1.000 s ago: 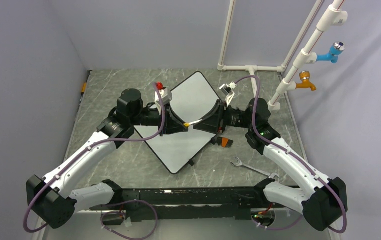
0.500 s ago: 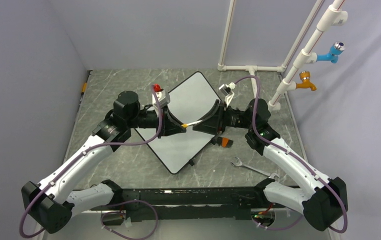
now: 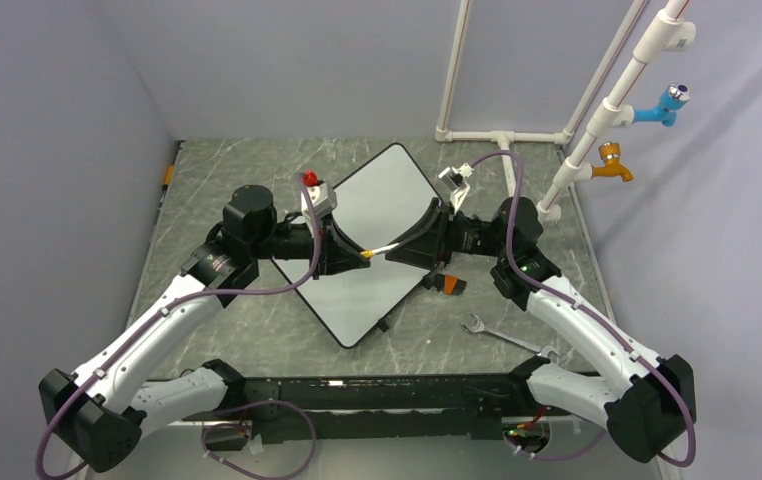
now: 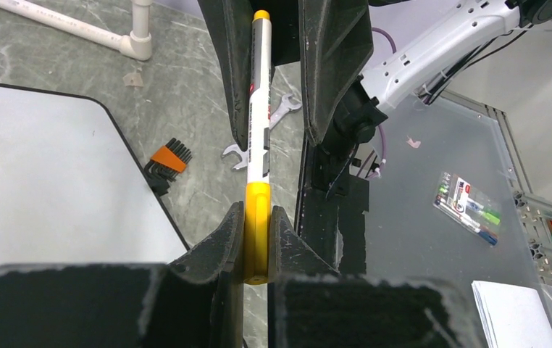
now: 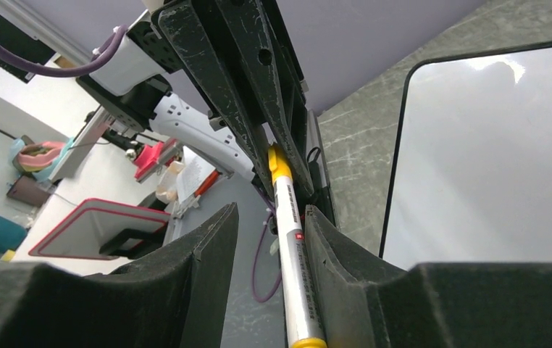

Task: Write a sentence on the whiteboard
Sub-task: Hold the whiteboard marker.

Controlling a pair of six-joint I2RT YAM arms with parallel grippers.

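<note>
Yellow-capped marker [image 4: 259, 123] (label illegible) over whiteboard [image 3: 377, 195].

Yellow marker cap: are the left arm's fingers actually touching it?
Touching. The left wrist view shows both left fingers pressed flat against the sides of the yellow cap, with no gap on either side.

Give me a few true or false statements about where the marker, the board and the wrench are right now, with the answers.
1. The whiteboard carries no orange writing. True.
2. The left claw is shut on the yellow cap of the marker. True.
3. The wrench lies on the whiteboard. False: it lies on the table, right of the board.
4. The marker's tip touches the whiteboard. False: it is capped and held off the board, between the left claw and the right claw.
</note>
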